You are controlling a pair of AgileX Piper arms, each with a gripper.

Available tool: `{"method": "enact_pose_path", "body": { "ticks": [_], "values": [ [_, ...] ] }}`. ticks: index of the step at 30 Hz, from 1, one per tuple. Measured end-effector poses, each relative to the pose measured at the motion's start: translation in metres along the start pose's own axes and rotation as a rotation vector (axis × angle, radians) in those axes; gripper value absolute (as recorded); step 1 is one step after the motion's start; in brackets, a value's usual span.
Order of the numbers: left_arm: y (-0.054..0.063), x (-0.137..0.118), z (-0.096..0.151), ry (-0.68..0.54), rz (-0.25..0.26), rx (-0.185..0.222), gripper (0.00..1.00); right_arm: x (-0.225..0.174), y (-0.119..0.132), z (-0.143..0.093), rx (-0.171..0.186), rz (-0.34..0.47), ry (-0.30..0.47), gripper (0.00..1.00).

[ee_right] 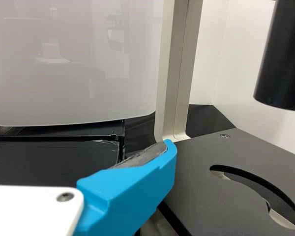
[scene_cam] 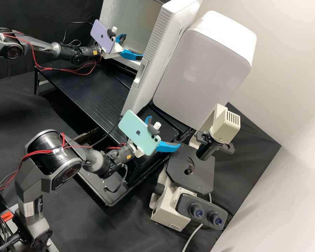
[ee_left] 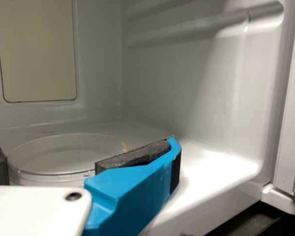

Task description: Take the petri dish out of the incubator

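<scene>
**A:** What sits at the upper left of the high view?

**B:** The left arm (scene_cam: 64, 51) comes in from that edge. The left gripper (scene_cam: 131, 46) is at the mouth of the white incubator (scene_cam: 129, 17), whose ribbed door (scene_cam: 161, 52) stands open. Its blue fingers are spread wide and clamp nothing.

**A:** And the petri dish?

**B:** The petri dish (ee_left: 59, 157) lies flat on the white floor inside the incubator chamber. In the left wrist view it is between that gripper's two fingers (ee_left: 137, 182). I cannot tell whether either pad touches its rim.

**A:** Lower down?

**B:** The right arm (scene_cam: 94, 162) rises from the lower left. The right gripper (scene_cam: 163, 134) hangs near the middle of the frame, just beside the foot of the open door. Its fingers are apart and empty.

**A:** Farther right?

**B:** One blue fingertip reaches the edge of the black stage (scene_cam: 190, 169) of the microscope (scene_cam: 171, 206), which stands at the lower centre-right. A large white housing (scene_cam: 206, 66) stands above it.
</scene>
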Motion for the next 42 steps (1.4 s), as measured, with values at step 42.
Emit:
{"method": "enact_pose_path", "body": {
  "ticks": [42],
  "values": [
    [-0.0023,-0.0026,-0.0031,-0.001,0.015,0.0,0.0,0.0,0.0,0.0,0.0,0.0,0.0,1.0]
  ]
}}
